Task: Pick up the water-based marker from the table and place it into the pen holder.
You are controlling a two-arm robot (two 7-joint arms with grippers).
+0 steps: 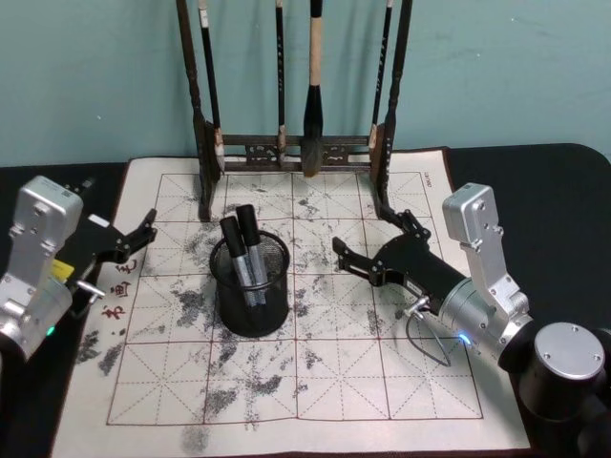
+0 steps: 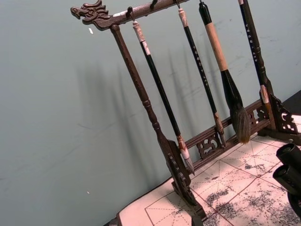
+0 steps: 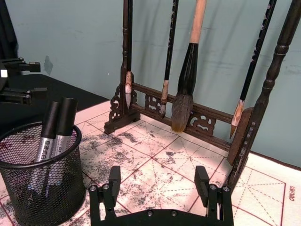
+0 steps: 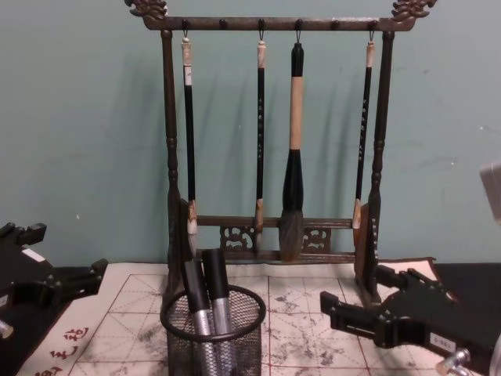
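Markers (image 1: pixel 244 250), two of them with black caps and grey barrels, stand side by side and lean inside the pen holder (image 1: pixel 250 303), a black wire-mesh cup at the lower centre of the head view. The cup sits on the white felt mat (image 1: pixel 334 382) with its red grid and grey ink stains, which covers the middle of the black surface (image 1: pixel 544 176).

To the right of the cup, the right gripper (image 1: pixel 372 246) hangs just above the mat, its jaws apart with nothing between them; in the right wrist view the two black fingers (image 3: pixel 202 181) stand wide over bare grid squares. At the left edge of the head view, the left gripper (image 1: pixel 143 237) hovers over the mat's border, jaws likewise apart and empty, well apart from the cup.

At the top centre, along the mat's far edge, a tall dark wooden rack (image 1: pixel 202 172) carries four long brushes (image 1: pixel 313 105) hanging before a teal wall (image 1: pixel 496 67).
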